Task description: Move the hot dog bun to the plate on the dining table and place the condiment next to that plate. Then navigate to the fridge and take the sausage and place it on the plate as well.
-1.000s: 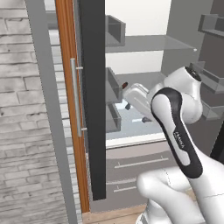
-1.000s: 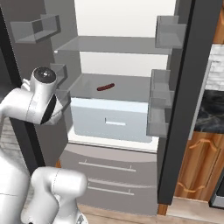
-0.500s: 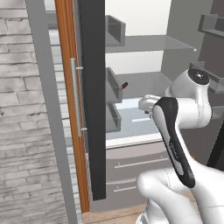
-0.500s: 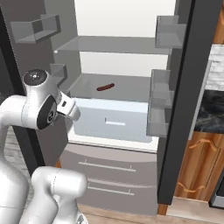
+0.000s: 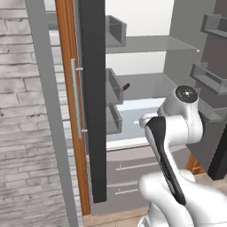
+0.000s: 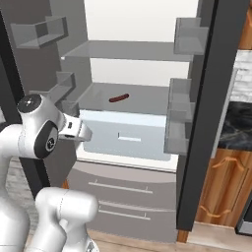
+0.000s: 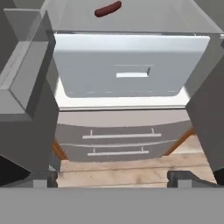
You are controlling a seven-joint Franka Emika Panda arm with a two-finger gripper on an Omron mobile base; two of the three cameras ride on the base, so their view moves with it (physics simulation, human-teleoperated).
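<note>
The fridge (image 6: 123,197) stands open in front of me, both doors swung wide. The sausage (image 6: 118,98), a slender dark reddish-brown stick, lies alone on the grey shelf above the white drawer; it also sits at the top of the hand view (image 7: 107,8), and its tip peeks past a door bin (image 5: 125,87). My gripper (image 7: 113,180) is open, its two dark fingertips (image 7: 43,179) far apart with nothing between them. It hangs in front of the fridge, lower than the sausage's shelf and well short of it. My white hand (image 6: 78,129) points toward the drawer.
A white pull-out drawer (image 7: 131,65) sits under the sausage's shelf, with grey drawer fronts (image 7: 118,140) below it. Door bins (image 6: 179,115) jut from the right door and others (image 5: 113,119) from the left door. A wooden cabinet (image 6: 221,197) stands at the right.
The arm has swung: its upper joint dropped and the hand has turned out toward the fridge's interior. The sausage has not moved, and the fingers stay apart.
</note>
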